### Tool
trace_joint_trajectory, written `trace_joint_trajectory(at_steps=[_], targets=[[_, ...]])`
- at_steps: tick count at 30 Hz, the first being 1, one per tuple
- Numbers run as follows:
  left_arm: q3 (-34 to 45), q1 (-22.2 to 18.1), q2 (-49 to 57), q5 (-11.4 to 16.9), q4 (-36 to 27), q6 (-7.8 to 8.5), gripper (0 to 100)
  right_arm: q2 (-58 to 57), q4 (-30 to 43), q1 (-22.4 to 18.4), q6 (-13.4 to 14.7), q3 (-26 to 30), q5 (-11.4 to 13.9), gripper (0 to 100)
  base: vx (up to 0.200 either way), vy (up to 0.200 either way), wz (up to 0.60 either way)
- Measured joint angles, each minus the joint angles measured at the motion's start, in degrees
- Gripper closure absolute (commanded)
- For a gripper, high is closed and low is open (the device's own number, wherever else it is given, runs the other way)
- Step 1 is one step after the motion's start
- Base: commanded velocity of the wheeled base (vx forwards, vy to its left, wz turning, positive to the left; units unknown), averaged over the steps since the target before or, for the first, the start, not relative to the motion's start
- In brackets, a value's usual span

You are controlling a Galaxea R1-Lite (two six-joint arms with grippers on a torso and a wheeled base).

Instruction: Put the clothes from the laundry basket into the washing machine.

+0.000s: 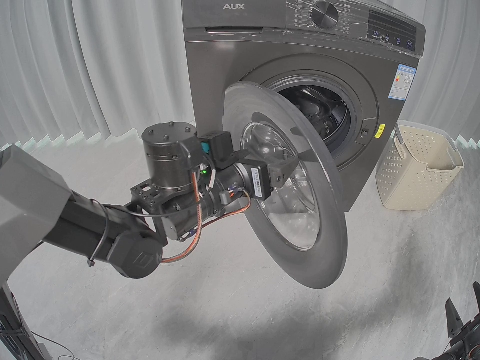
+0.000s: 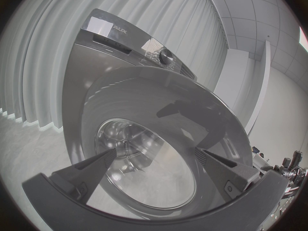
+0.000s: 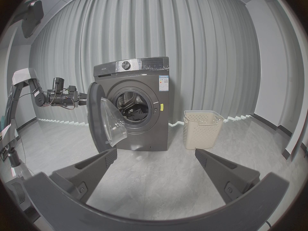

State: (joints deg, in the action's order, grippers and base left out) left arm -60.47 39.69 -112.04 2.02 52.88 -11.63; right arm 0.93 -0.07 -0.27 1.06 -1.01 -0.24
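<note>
The dark grey front-loading washing machine (image 1: 235, 61) stands against a pale pleated curtain (image 1: 100, 51), its round grey door with the clear glass bowl (image 1: 320, 256) swung wide on its hinge. Dark clothes (image 3: 136, 113) lie inside the drum. The beige perforated plastic laundry basket (image 1: 400, 181) stands on the floor just beside the machine on the robot's right, and no garment is visible in the part of it that shows. The left gripper (image 2: 154, 150) is level with the outer face of the door, fingers spread wide and holding nothing; whether a fingertip touches the panel cannot be confirmed. The right gripper (image 3: 154, 151) hangs low and well back from the machine, fingers likewise spread and empty. Assessment: loading appears complete or nearly so, and the step in hand is most likely closing the door. Recommended practice: press on the solid grey rim rather than the glass bowl, and keep the contact far from the hinge for leverage. Follow the door's arc so the fingers do not slide off its curved face, and push until the latch side seats against the drum opening (image 1: 320, 111). First check that no cloth overhangs the seal.
</note>
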Motion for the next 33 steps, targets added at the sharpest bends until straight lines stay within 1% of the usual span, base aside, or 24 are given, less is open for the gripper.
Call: trace_joint_trajectory(at_steps=[3, 7, 10, 13, 17, 20, 22, 27, 33], targets=[[-4.4, 0.0, -2.4, -0.5, -0.6, -0.3, 0, 0.0, 0.0, 0.0, 0.0, 0.0, 0.0, 0, 0.0, 0.0, 0.0], [-9.1, 0.0, -6.1, -2.7, -0.6, -1.48, 0, 0.0, 0.0, 0.0, 0.0, 0.0, 0.0, 0, 0.0, 0.0, 0.0], [-9.7, -0.1, -7.7, -3.9, -0.6, -2.13, 0, 0.0, 0.0, 0.0, 0.0, 0.0, 0.0, 0, 0.0, 0.0, 0.0], [-7.4, -0.2, -7.7, -4.8, -0.7, -2.46, 0, 0.0, 0.0, 0.0, 0.0, 0.0, 0.0, 0, 0.0, 0.0, 0.0], [0.7, -0.2, -4.2, -5.9, -0.7, -2.51, 0, 0.0, 0.0, 0.0, -0.2, 0.0, 0.1, 0, 0.0, 0.0, 0.0], [8.1, -0.1, 0.2, -6.4, -0.7, -2.0, 0, 0.0, 0.0, 0.0, -0.4, 0.0, 0.2, 0, 0.0, 0.0, 0.0], [14.4, 0.0, 4.8, -6.8, -0.7, -1.39, 0, 0.0, 0.0, 0.0, -0.5, 0.0, 0.2, 0, 0.0, 0.0, 0.0], [27.3, -0.1, 16.2, -8.1, -0.8, -0.2, 0, 0.0, 0.0, 0.0, -0.6, 0.0, 0.4, 0, 0.0, 0.0, 0.0], [42.2, -2.4, 33.1, -9.9, -1.8, 1.23, 0, 0.0, 0.0, 0.0, -0.7, 0.0, 0.4, 0, 0.0, 0.0, 0.0]])
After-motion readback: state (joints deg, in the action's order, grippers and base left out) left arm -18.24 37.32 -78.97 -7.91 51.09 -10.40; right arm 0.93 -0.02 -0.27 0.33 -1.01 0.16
